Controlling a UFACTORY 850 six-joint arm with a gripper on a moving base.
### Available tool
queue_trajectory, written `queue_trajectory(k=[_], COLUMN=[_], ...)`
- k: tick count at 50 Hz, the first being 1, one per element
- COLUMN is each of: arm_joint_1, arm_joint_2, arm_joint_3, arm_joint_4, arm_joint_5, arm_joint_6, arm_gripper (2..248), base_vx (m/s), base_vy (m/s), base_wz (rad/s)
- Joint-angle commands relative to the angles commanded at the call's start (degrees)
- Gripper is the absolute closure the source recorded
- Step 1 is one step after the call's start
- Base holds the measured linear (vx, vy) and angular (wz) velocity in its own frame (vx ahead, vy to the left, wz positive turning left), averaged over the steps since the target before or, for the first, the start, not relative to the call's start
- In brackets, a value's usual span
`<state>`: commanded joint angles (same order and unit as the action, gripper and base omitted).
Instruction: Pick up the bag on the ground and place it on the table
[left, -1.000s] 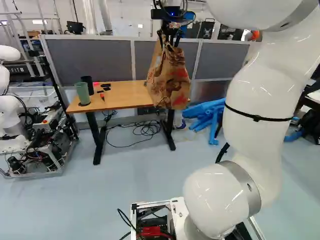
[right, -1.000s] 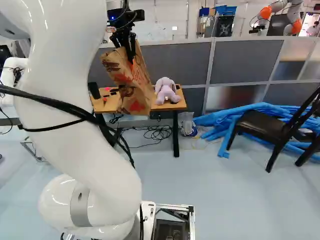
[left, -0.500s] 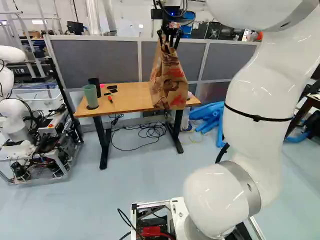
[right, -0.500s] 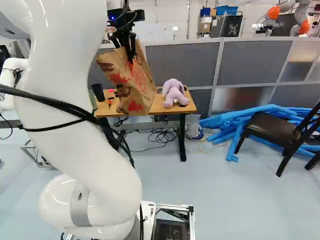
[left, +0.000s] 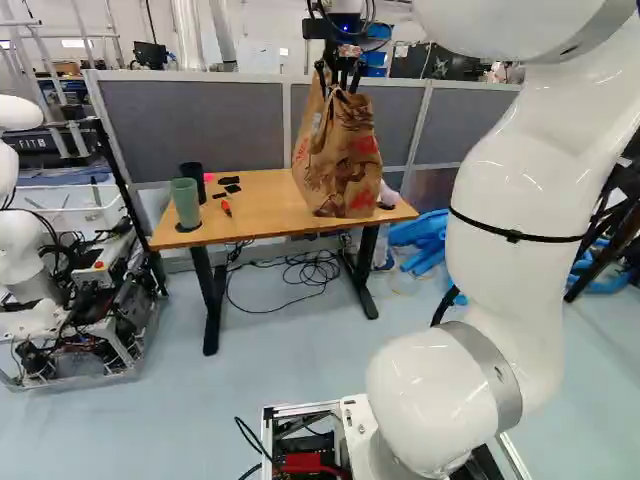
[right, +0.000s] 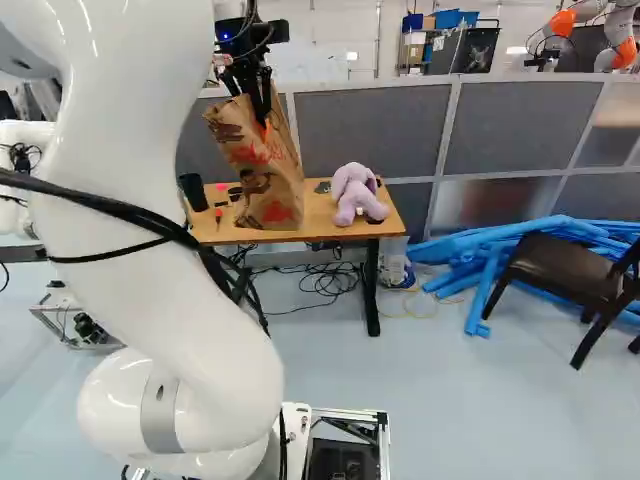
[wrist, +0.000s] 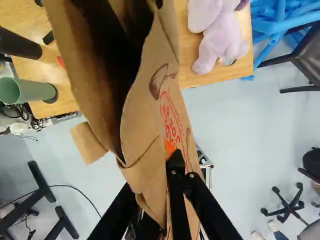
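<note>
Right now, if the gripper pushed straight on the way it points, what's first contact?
Beyond the paper bag already in the gripper, probably the table, near its front edge. The bag hides the exact spot, and I can't tell how much gap is left under it.

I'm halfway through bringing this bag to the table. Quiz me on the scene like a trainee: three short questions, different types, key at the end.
1. True or false: the pincer grips the bag at its bottom end.

2. Multiple choice: what stands right beside the green cup on the table?
A) a bowl
B) a dark cup
C) a chair

3. Fill in the blank: in the right base view, the purple toy is to the ____ of the bag.

Key: 1 false; 2 B; 3 right
</note>
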<state>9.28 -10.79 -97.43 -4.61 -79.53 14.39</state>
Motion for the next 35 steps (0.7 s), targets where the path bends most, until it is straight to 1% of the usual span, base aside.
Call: queue_trajectory(k=[20,35], arm_joint_1=[0.0,0.0], arm_joint_2=[0.0,0.0], arm_joint_3=[0.0,0.0], arm_joint_4=[0.0,0.0], arm_joint_5=[0.0,0.0], arm_joint_6=[0.0,0.0], arm_gripper=[229,229], base_vx=[0.138,0.079], base_vy=[0.004,0.032], base_wz=[-0.008,-0.025])
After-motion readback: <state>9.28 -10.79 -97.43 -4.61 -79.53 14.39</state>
